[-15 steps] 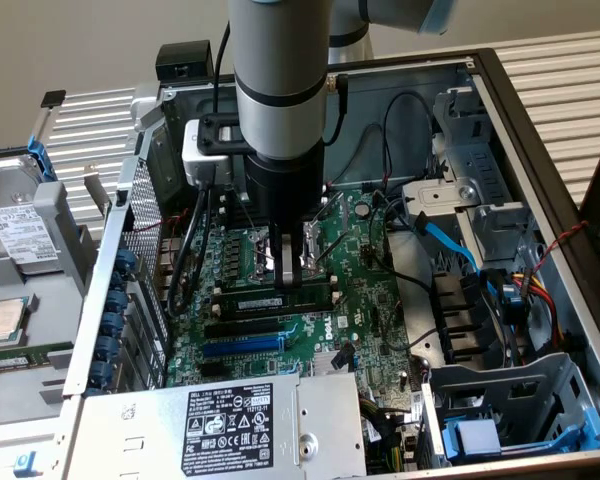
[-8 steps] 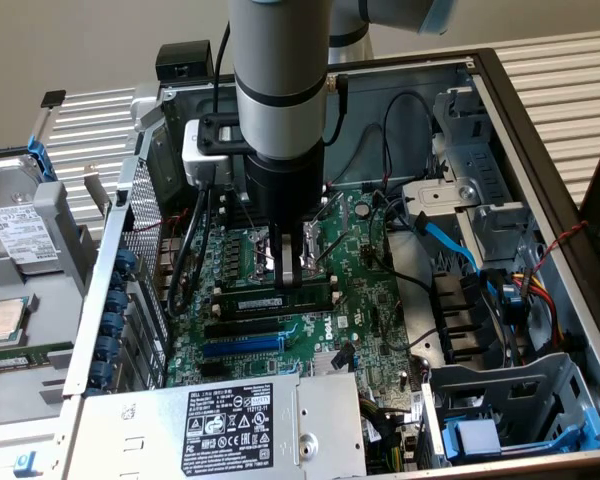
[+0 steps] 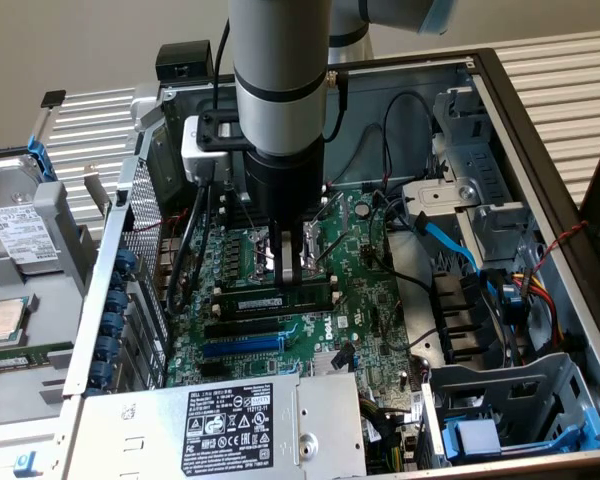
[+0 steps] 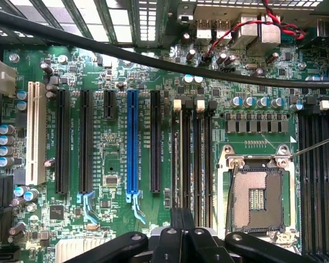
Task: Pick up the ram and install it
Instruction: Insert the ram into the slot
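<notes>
The ram, a thin green stick with a white label, stands on edge in one of the black memory slots of the motherboard, inside the open computer case. My gripper hangs straight down over the middle of the ram. Its fingers are shut together, with the tips right at the stick's upper edge; I cannot tell whether they touch it. In the wrist view my gripper points along the memory slots, beside the open CPU socket.
A blue expansion slot and several black slots lie beside the memory slots. A black cable crosses the wrist view. The power supply sits at the case's near edge and a drive cage on the exterior view's right. A hard drive lies outside the case.
</notes>
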Controlling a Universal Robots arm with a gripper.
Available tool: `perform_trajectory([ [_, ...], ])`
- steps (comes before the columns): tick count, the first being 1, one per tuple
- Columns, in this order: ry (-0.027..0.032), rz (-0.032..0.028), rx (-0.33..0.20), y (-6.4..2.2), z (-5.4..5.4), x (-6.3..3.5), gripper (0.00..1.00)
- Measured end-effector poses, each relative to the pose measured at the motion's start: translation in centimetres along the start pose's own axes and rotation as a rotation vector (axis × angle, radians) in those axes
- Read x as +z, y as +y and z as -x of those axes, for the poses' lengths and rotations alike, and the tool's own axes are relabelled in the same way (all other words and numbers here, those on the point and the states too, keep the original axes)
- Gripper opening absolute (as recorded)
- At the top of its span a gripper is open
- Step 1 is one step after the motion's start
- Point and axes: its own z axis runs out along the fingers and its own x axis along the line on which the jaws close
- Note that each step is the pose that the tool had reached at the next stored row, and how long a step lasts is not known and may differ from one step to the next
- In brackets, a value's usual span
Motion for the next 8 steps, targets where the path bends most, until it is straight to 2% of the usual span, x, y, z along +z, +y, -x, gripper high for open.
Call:
perform_trajectory([
  [8,0.0001,0.0,0.0,0.0,0.0,-0.01,0.11],
])
